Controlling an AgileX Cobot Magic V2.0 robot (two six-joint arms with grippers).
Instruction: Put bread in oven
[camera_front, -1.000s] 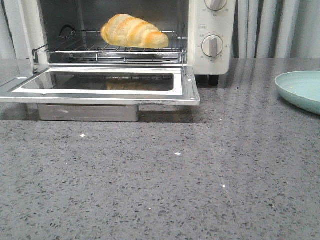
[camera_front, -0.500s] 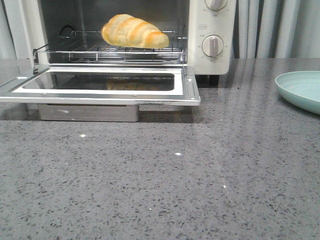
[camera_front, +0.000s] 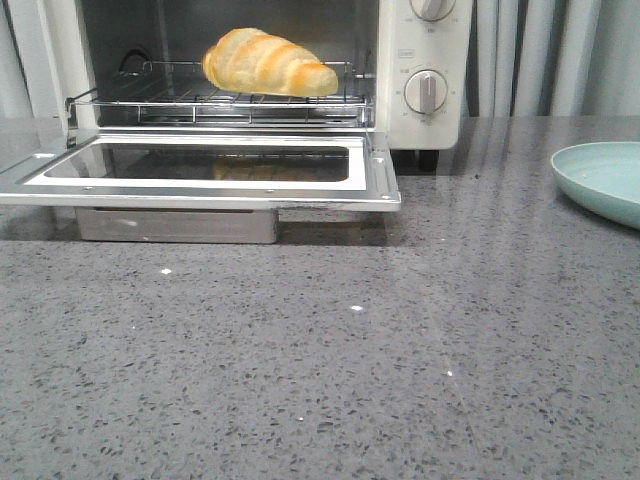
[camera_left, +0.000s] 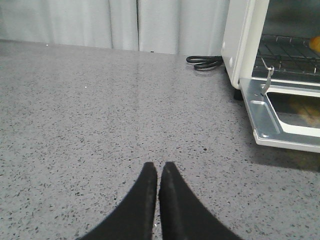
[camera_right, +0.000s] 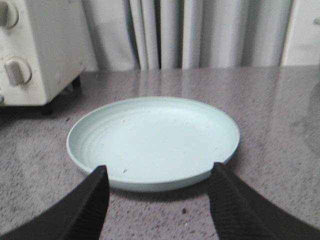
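The golden bread (camera_front: 267, 63) lies on the wire rack (camera_front: 215, 100) inside the cream-white oven (camera_front: 425, 75), whose glass door (camera_front: 200, 170) hangs down flat. No gripper shows in the front view. In the left wrist view my left gripper (camera_left: 158, 167) is shut with nothing in it, low over bare counter, off the oven's left side (camera_left: 240, 45). In the right wrist view my right gripper (camera_right: 160, 172) stands open and empty just before a pale green plate (camera_right: 152, 142), the oven's knobs (camera_right: 17, 71) off to one side.
The pale green plate (camera_front: 605, 178) sits at the counter's right edge in the front view. A black cable (camera_left: 204, 61) lies behind the oven's left side. Grey curtains (camera_front: 550, 55) hang behind the speckled grey counter (camera_front: 350, 370).
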